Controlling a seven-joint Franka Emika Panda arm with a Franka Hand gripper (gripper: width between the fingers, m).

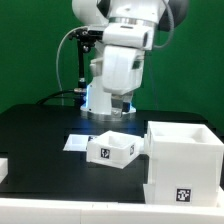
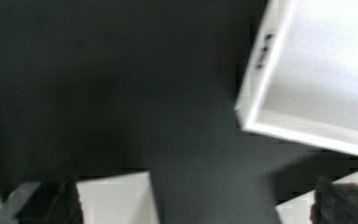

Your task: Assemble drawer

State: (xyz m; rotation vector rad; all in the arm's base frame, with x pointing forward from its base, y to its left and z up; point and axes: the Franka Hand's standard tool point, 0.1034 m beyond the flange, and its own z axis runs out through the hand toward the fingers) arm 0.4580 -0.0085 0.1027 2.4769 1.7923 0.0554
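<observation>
The large white drawer housing (image 1: pixel 184 160) stands at the exterior view's right, open side up, with a tag on its front. A small shallow white tray (image 1: pixel 112 150) with a tag on its front sits just left of it. My gripper (image 1: pixel 117 108) hangs above the table, behind and a little above the tray. In the wrist view an open white box with tags on its wall (image 2: pixel 318 75) lies off to one side. My gripper (image 2: pixel 194 205) is open, the dark fingers (image 2: pixel 43 205) wide apart. A white part (image 2: pixel 114 198) shows beside one finger; nothing is held.
The thin marker board (image 1: pixel 74 143) lies flat on the black table (image 1: pixel 40 130) left of the tray. Another white piece (image 1: pixel 3 168) shows at the exterior view's left edge. The robot's base stands behind the gripper.
</observation>
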